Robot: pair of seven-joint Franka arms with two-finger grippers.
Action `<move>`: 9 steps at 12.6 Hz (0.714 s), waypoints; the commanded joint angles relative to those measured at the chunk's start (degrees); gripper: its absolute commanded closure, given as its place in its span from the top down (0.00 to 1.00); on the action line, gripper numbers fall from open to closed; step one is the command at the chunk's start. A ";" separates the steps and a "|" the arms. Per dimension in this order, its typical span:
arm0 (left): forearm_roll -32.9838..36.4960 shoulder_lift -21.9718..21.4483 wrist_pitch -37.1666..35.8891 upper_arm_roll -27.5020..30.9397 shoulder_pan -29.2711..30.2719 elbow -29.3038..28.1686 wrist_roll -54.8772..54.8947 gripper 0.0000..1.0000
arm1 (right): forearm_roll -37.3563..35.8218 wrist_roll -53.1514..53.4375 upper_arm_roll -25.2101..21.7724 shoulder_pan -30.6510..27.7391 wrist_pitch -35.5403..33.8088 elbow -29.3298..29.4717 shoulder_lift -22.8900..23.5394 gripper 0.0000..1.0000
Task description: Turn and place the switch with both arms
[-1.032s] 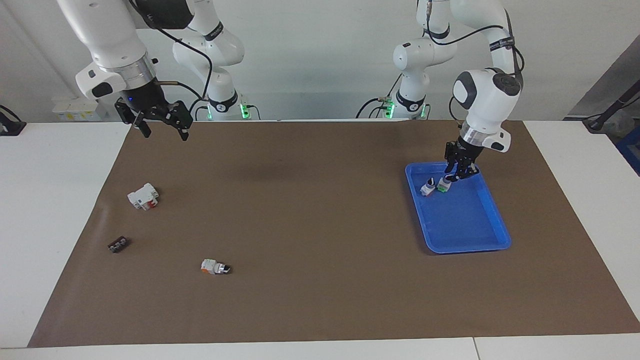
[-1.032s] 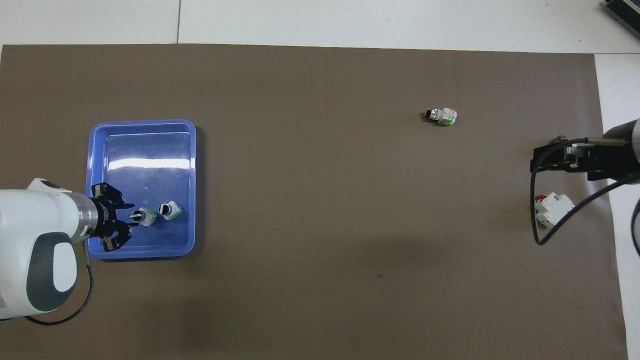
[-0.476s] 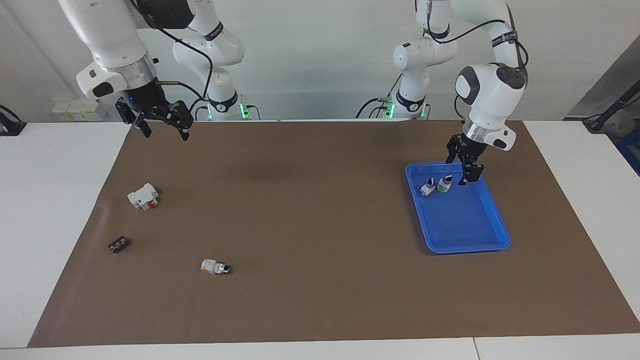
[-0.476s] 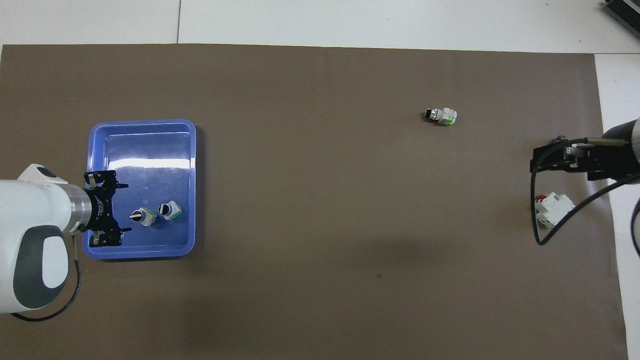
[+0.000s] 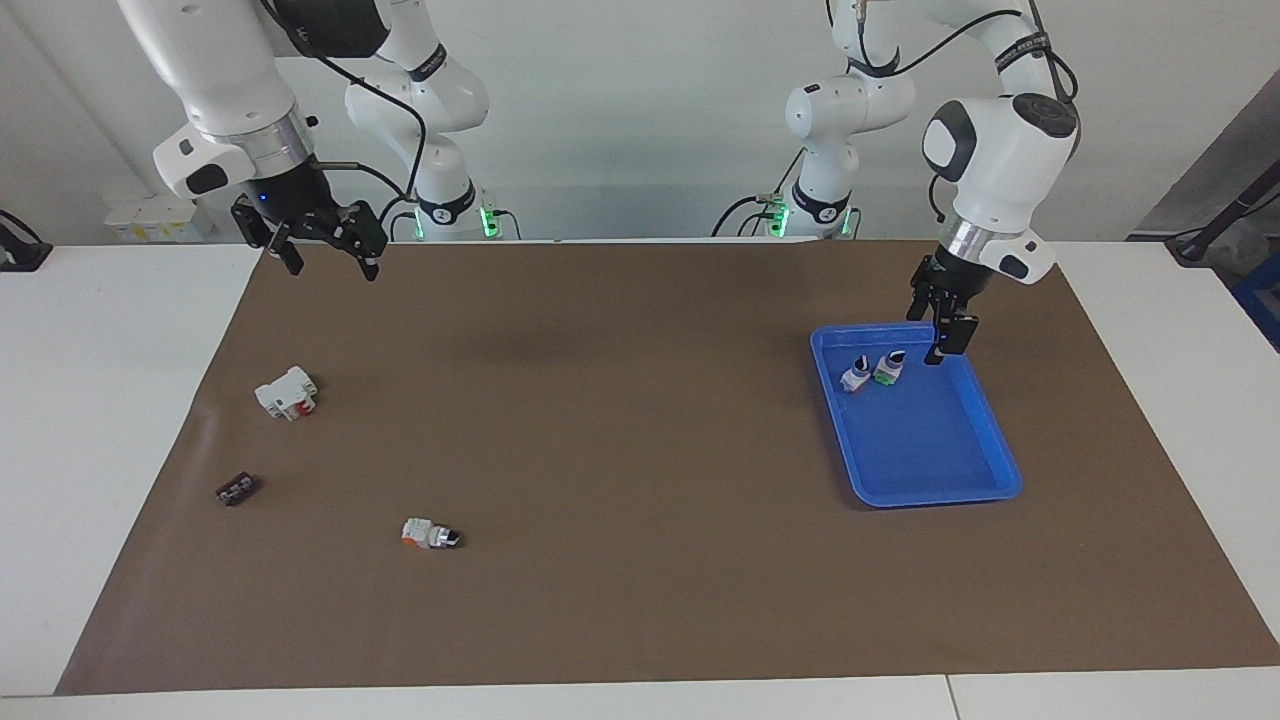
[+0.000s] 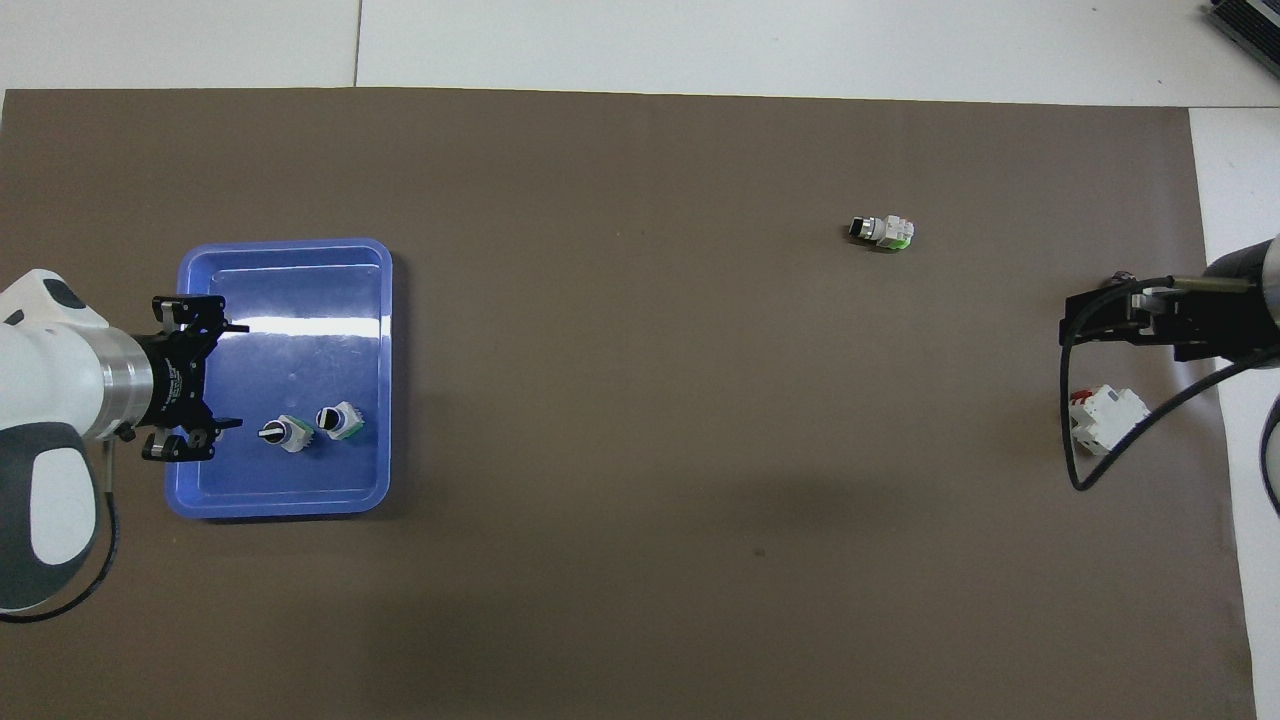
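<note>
The switch (image 5: pixel 887 367) stands upright in the blue tray (image 5: pixel 935 470), green block down and black-and-white knob up, in the part of the tray nearest the robots. It also shows in the overhead view (image 6: pixel 283 433). My left gripper (image 5: pixel 938 345) is open and empty, raised over the tray's edge beside the switch and clear of it. In the overhead view its spread fingers straddle the tray's edge (image 6: pixel 215 375). My right gripper (image 5: pixel 328 262) is open and empty and waits over the mat's corner at the right arm's end; it shows in the overhead view too (image 6: pixel 1070 325).
A like switch with a red-orange base (image 5: pixel 857 374) stands in the tray right beside the switch. On the mat at the right arm's end lie a white breaker (image 5: pixel 287 392), a small black part (image 5: pixel 236 489) and a switch with an orange end (image 5: pixel 430 533).
My left gripper has let go of the switch, opened wide, and lifted up and back toward the tray's edge. The switch stays standing in the tray. The right arm has hardly moved.
</note>
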 commanded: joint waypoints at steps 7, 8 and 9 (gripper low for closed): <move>0.92 5.54 -15.28 9.60 -10.50 17.63 26.86 1.00 | -1.14 -1.14 -0.29 0.21 -0.20 0.03 -0.48 1.00; 1.09 5.80 -15.57 10.22 -11.11 18.44 34.39 1.00 | -1.14 -1.14 -0.29 0.21 -0.20 0.03 -0.48 1.00; 1.79 5.63 -16.18 11.45 -11.90 19.40 41.86 1.00 | -1.23 -1.14 -0.29 0.21 -0.11 0.03 -0.48 1.00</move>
